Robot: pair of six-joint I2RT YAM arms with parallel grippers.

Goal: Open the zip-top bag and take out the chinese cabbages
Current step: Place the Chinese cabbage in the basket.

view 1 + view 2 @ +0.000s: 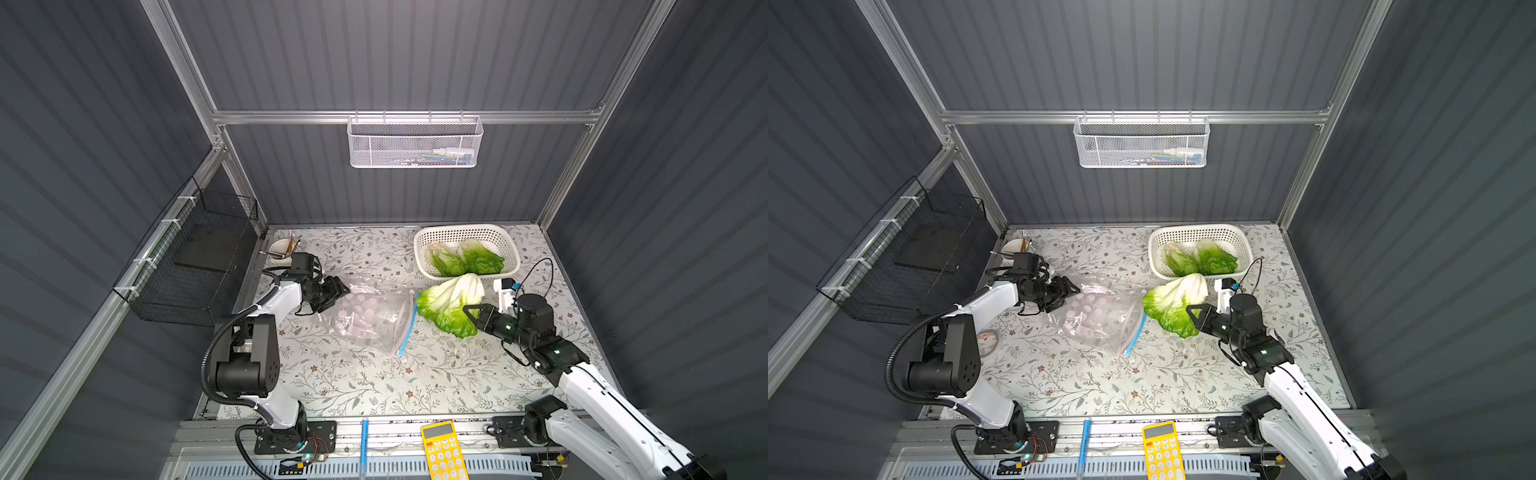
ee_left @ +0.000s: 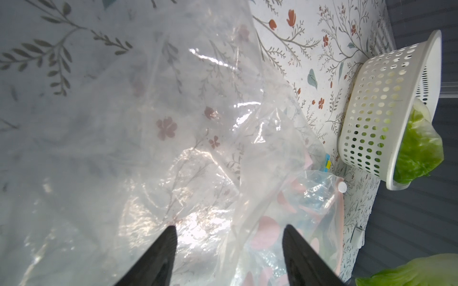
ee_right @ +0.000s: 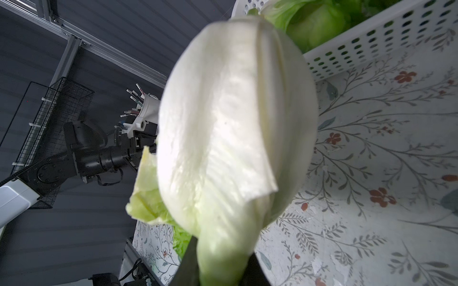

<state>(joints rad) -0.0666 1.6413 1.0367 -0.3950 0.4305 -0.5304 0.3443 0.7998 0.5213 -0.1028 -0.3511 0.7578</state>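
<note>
The clear zip-top bag with pink dots lies crumpled mid-table, its blue zip strip at the right end. My left gripper is open at the bag's left end, with bag film just beyond its fingertips. My right gripper is shut on the leafy end of one chinese cabbage. It holds it between the zip and the white basket. Two more cabbages lie in that basket.
A cup of pens stands at the back left behind the left arm. A small white device with a cable right of the held cabbage is my right wrist camera. A yellow calculator and blue pen lie on the front rail. A black wire basket hangs on the left wall.
</note>
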